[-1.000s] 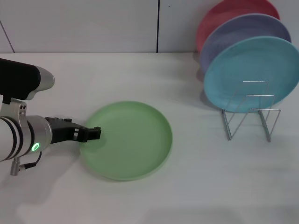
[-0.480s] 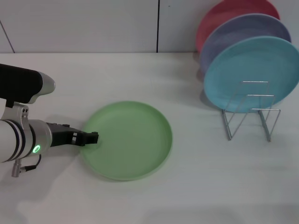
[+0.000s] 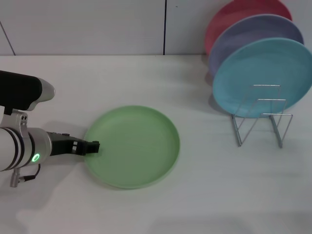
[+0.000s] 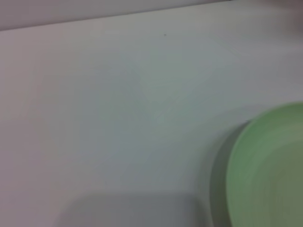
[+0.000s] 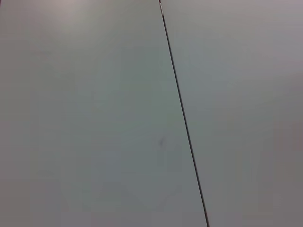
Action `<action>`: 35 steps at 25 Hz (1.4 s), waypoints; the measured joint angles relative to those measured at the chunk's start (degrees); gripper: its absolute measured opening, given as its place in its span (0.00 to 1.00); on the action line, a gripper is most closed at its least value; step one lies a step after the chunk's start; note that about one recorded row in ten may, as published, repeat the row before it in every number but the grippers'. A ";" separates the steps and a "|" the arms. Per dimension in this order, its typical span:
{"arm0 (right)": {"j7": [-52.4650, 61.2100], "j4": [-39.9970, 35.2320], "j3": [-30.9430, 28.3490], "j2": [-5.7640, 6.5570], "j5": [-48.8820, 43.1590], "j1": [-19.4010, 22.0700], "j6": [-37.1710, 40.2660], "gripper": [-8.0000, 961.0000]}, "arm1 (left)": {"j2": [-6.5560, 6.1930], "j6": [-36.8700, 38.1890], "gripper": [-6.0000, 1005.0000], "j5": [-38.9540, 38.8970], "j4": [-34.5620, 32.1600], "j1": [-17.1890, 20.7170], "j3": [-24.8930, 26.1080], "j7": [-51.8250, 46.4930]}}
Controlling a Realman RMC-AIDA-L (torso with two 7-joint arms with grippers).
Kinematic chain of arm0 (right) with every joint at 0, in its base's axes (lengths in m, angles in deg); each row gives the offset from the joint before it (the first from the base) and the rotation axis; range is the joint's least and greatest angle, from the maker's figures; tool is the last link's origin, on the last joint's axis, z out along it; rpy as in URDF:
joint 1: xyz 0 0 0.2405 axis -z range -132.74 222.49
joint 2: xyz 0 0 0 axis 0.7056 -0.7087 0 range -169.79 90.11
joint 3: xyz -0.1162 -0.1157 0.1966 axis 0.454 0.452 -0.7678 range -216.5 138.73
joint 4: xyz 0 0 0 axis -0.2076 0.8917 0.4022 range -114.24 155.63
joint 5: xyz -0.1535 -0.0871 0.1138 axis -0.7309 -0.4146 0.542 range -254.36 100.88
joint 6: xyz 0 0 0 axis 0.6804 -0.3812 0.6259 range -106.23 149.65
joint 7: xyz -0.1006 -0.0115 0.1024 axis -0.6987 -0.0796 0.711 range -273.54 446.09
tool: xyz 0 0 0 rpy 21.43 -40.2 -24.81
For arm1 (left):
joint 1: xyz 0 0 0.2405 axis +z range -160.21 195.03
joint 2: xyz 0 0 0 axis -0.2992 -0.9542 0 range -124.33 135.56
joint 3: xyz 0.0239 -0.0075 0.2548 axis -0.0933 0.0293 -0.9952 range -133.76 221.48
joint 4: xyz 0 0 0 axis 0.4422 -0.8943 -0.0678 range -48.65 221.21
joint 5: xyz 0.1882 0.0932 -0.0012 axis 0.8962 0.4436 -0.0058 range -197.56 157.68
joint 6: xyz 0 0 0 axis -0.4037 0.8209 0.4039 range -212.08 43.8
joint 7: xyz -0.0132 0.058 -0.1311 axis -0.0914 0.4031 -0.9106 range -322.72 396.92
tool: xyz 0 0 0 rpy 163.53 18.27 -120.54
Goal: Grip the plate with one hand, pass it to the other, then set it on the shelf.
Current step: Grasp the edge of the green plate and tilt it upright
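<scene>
The light green plate (image 3: 132, 145) lies flat on the white table, left of centre in the head view. My left gripper (image 3: 92, 146) reaches in low from the left, its tip at the plate's left rim. Whether it touches the rim cannot be made out. In the left wrist view, part of the plate (image 4: 270, 170) shows beside bare table. The silver wire shelf (image 3: 261, 119) stands at the right, apart from the plate. My right gripper is out of view, and its wrist view shows only a blank wall with a thin dark seam.
A light blue plate (image 3: 263, 75) leans upright in the shelf, with a lavender plate (image 3: 253, 34) and a pink plate (image 3: 229, 19) behind it. The wall runs along the table's far edge.
My left gripper has drawn back to the left and slightly lower, from over the plate's inner left part to its left rim. The plate has not moved.
</scene>
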 joint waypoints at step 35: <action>-0.20 -0.71 0.00 0.27 -0.14 0.07 0.03 0.88 | -0.01 -3.90 0.30 0.16 0.54 -1.60 0.09 -0.89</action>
